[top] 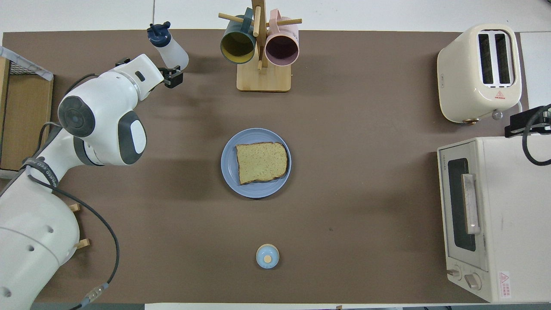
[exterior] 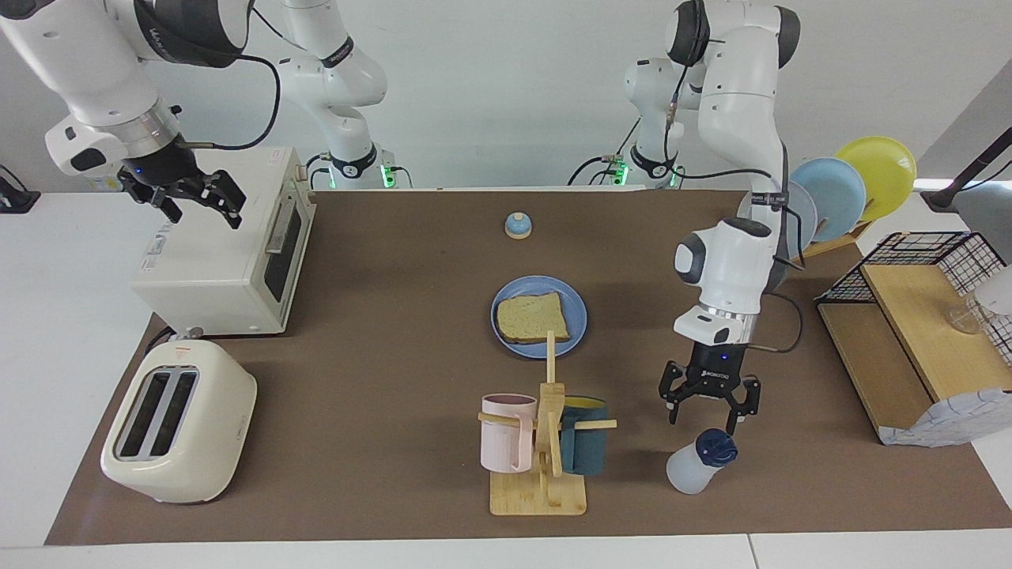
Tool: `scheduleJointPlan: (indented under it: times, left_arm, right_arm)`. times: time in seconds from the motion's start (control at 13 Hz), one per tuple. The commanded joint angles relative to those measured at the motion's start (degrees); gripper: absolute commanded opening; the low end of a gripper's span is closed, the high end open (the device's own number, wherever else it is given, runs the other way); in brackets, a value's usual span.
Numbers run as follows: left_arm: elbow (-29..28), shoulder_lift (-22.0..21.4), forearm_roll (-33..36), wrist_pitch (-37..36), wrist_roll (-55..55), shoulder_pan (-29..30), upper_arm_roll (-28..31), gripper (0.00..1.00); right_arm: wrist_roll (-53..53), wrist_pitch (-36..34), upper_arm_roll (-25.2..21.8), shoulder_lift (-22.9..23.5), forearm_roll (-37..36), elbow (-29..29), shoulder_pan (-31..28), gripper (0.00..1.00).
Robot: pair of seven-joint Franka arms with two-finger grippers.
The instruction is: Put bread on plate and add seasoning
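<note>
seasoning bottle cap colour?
Dark navy blue, on the seasoning bottle; clearest in the facing view.

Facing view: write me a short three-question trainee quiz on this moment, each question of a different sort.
1. True or false: the bread lies on the plate.
2. The left claw is: A) shut on the seasoning; B) open above it; C) over the bell.
3. What is the right claw over?

Key: 1 true; 2 B; 3 the toaster oven.
</note>
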Motion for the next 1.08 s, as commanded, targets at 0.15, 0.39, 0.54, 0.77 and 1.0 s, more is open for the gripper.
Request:
scheduleJointPlan:
  times: [0.15,0.39,0.54,0.77,1.0]
  left_arm:
    - [-6.34,-16.52,0.13,-22.22,-4.23,-2.56,-0.01,1.0]
    - [0.5,-21.28,0.66,-41.03,-4.77,-2.22,0.16,1.0]
    - [6.91,-21.64,0.75,-52.29,-4.86,-1.77,0.25,1.0]
    - [13.09,-22.95,3.37,-63.75,-4.69,-1.16,0.69,1.0]
    - [12.31,-26.91,3.47,-67.54,-4.77,-0.54,0.78,1.0]
  right_arm:
    - [-0.95,0.33,0.13,-1.17,0.05,-1.32,-0.2,1.0]
    - [-0.95,0.33,0.13,-1.17,0.05,-1.32,-0.2,1.0]
    - [-0.95,0.33,0.13,-1.17,0.05,-1.32,-0.2,1.0]
    - [-0.95,0.33,0.13,-1.17,0.05,-1.32,-0.2,1.0]
    - [-0.95,0.33,0.13,-1.17,0.05,-1.32,-0.2,1.0]
